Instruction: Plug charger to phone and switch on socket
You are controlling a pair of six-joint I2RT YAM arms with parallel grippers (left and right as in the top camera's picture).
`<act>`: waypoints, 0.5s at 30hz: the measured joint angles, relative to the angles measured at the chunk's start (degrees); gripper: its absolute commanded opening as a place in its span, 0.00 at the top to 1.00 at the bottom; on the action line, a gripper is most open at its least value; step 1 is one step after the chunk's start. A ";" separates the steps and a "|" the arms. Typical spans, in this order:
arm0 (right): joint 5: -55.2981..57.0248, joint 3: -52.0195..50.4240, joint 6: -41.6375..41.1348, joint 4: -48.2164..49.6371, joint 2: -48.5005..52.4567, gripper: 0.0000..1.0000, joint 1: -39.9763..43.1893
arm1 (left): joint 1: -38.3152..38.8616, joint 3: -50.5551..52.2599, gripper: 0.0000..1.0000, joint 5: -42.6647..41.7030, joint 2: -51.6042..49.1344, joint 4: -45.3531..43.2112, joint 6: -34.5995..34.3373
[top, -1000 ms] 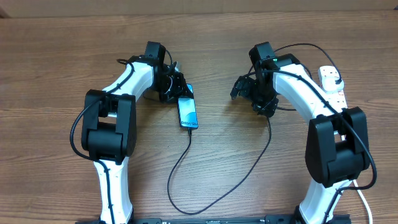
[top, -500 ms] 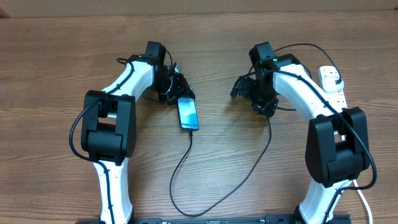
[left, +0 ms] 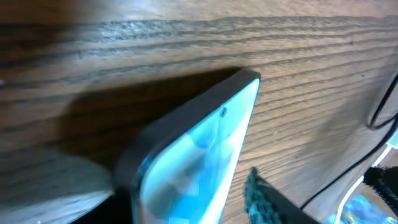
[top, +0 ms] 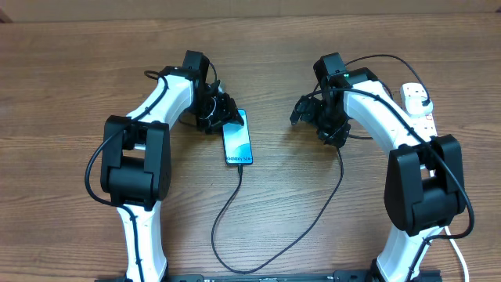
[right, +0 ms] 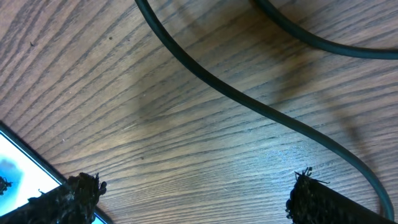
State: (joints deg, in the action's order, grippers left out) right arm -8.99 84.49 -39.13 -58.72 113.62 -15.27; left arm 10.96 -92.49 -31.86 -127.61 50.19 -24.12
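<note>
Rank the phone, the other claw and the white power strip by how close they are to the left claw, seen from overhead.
1. phone, right beside the left claw.
2. right claw, across the middle.
3. white power strip, far right edge.

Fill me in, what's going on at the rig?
Left gripper is letting go of the phone at its far end; in the wrist view it looks tipped up off the table. The charger runs into the phone's near end and looks plugged in. Right gripper hangs open above the table, holding nothing. The socket lies beside the right arm, no gripper at it.
</note>
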 measured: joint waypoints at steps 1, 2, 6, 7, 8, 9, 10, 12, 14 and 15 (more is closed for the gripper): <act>0.00 0.00 0.00 0.00 0.00 0.00 0.00 | 0.20 -0.15 0.44 0.87 0.13 0.48 0.04; 0.00 0.00 0.00 0.00 0.00 0.00 0.00 | 0.22 -0.15 0.44 1.22 0.22 0.70 0.04; 0.00 0.00 -0.02 0.00 0.00 0.00 0.00 | 0.28 -0.28 0.44 3.32 0.48 2.51 0.04; 0.00 0.00 0.00 -0.02 0.00 0.00 -0.02 | 0.28 -0.31 0.42 4.07 0.57 2.86 0.04; 0.00 0.00 0.00 -0.02 0.00 0.00 -0.02 | 0.31 -0.31 0.39 4.48 0.63 3.06 0.04; 0.00 0.00 0.02 0.00 0.00 0.00 0.00 | 0.33 -0.33 0.37 4.96 0.74 3.15 0.04; 0.02 0.00 0.00 -0.02 0.00 0.00 0.00 | 0.31 -0.37 0.36 5.22 0.76 3.28 0.00; 0.00 0.00 0.00 -0.02 0.00 0.00 -0.02 | 0.31 -0.74 0.36 7.56 1.09 4.81 0.04; 0.00 0.00 0.02 -0.02 0.00 0.00 0.00 | 0.15 -1.20 0.39 11.15 1.29 7.52 0.31; 0.02 0.00 0.02 0.20 0.00 0.00 0.00 | 0.13 -1.49 0.39 13.75 1.51 8.92 0.57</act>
State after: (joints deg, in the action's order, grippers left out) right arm -8.97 84.49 -39.11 -58.52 113.62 -15.27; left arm 11.09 -93.97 -18.11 -126.10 59.11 -23.55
